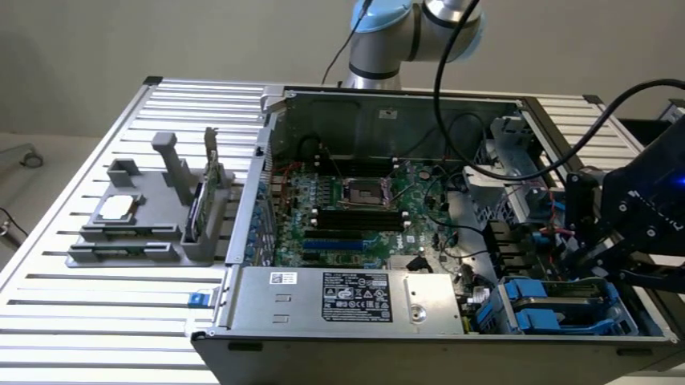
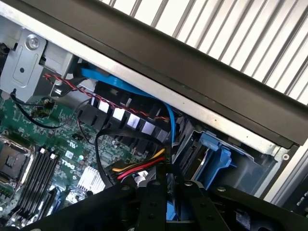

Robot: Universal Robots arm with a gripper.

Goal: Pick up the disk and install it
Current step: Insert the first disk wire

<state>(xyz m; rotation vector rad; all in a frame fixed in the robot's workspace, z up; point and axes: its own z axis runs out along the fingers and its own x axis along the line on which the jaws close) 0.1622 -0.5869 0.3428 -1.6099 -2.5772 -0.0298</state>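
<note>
1. Open computer case (image 1: 321, 298) of grey sheet metal lies on its side on the ribbed aluminium counter (image 1: 96, 321), centre of the exterior view. Inside it is a green circuit board (image 1: 354, 210) with long black memory slots and loose black, red and yellow wires.
2. The disk (image 1: 562, 306) (image 2: 216, 154), a flat drive framed by a glossy bright blue plastic carrier, sits in the drive bay at the case's lower right corner in the exterior view. Its moulded blue frame lies just inside the case's dark rim. Fully seated or not: cannot tell.
3. Matte black pincer (image 1: 591, 258) (image 2: 168, 211) hangs just above the disk, at the exterior view's right. It is nearly closed. Gripping something or not: cannot tell.
4. Blocky grey plastic holder (image 1: 139, 237) with upright posts stands at the exterior view's left, beside the case. A small square silver chip (image 1: 118, 207) lies flat on it, and a thin dark card (image 1: 196, 210) stands on edge.
5. Smooth blue flat cable (image 2: 125, 89) runs along the case wall, near the disk.
</note>
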